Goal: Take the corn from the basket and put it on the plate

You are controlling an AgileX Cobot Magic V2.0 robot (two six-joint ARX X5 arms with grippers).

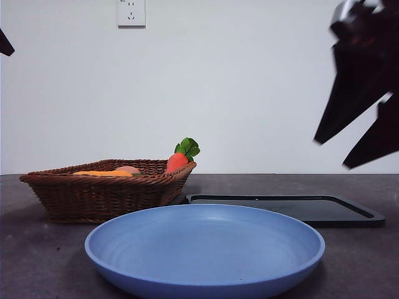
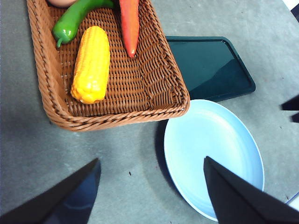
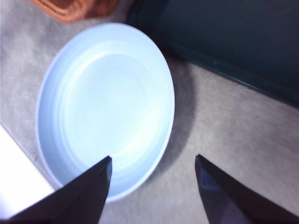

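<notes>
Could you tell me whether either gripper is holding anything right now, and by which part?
Nothing is held: both the left gripper and right gripper are open and empty; the corn lies in the basket.

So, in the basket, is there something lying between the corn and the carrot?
No. In the left wrist view only bare wicker of the basket lies between the corn and the carrot.
</notes>
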